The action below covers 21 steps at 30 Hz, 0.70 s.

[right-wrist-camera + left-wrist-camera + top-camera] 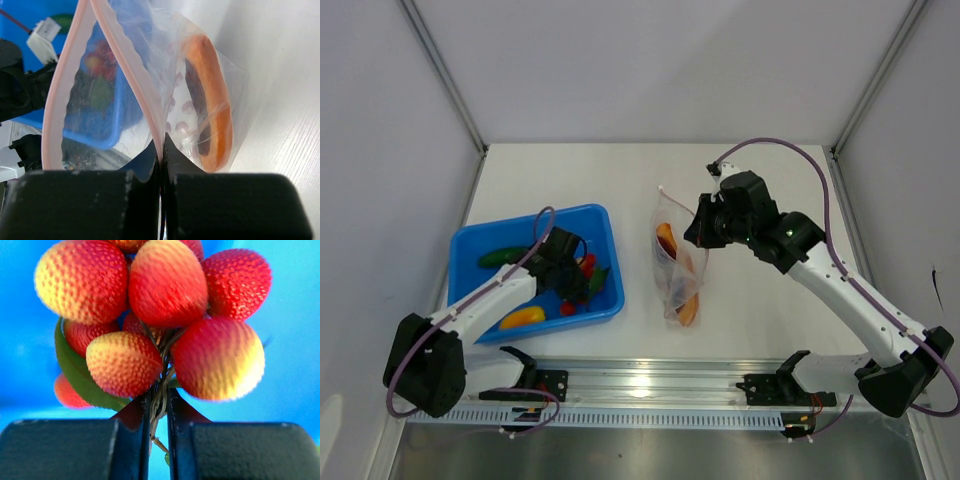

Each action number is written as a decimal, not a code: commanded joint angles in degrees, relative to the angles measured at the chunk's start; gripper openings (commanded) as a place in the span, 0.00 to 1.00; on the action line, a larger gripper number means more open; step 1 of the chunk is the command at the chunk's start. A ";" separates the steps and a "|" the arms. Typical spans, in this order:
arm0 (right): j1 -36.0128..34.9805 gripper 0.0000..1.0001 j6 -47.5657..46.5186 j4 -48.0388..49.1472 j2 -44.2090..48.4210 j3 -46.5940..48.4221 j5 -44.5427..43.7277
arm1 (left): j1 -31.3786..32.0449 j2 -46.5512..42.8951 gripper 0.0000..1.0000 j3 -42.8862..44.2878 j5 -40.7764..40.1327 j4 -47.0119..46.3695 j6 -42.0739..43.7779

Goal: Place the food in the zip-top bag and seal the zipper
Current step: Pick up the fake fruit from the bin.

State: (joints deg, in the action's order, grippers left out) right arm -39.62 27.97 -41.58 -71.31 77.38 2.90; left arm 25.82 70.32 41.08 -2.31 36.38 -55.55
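Observation:
My left gripper (pixel 572 277) is in the blue tray (pixel 603 218), shut on the stem of the red fruit cluster (pixel 160 320) with green leaves; in the left wrist view the thin stem sits pinched between the fingers (pixel 130 440). A green piece (pixel 501 257) and a yellow-orange piece (pixel 522 317) lie in the tray. My right gripper (pixel 698 232) is shut on one lip of the clear zip-top bag (pixel 676 262), holding its mouth open. The pinkish zipper strip (pixel 131 85) loops up from the jaws. An orange-red wedge slice (pixel 212 105) lies inside the bag.
The blue tray sits on the white table at the left. Grey walls enclose the table at the back and both sides. An aluminium rail (pixel 650 385) with black clamps runs along the near edge.

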 commanded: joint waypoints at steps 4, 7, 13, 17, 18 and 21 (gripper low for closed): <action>0.15 0.00 1.21 1.50 1.79 -0.66 0.18 | -0.42 -9.05 0.01 7.08 -8.31 9.22 3.25; 0.15 0.00 1.48 1.77 1.87 -0.83 0.53 | -0.42 -11.25 0.01 11.64 -10.43 11.86 4.65; 0.07 0.00 1.74 2.47 1.79 -1.88 0.53 | -0.42 -14.86 0.01 20.86 -11.58 16.09 7.99; 0.07 0.00 1.83 2.91 1.26 -1.97 0.27 | -0.42 -17.50 0.01 23.86 -6.59 13.90 10.81; 0.06 0.00 1.74 2.91 1.00 -1.97 0.18 | -0.42 -18.37 0.00 24.57 -3.87 13.02 11.42; 0.15 0.00 1.48 3.09 0.30 -1.62 0.09 | -0.42 -18.73 0.01 29.12 1.48 12.23 13.44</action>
State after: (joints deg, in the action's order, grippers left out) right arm -39.62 28.91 -40.32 -70.81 75.44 3.09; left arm 25.74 52.71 64.38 -7.70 50.87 -46.22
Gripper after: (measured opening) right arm 0.003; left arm 0.143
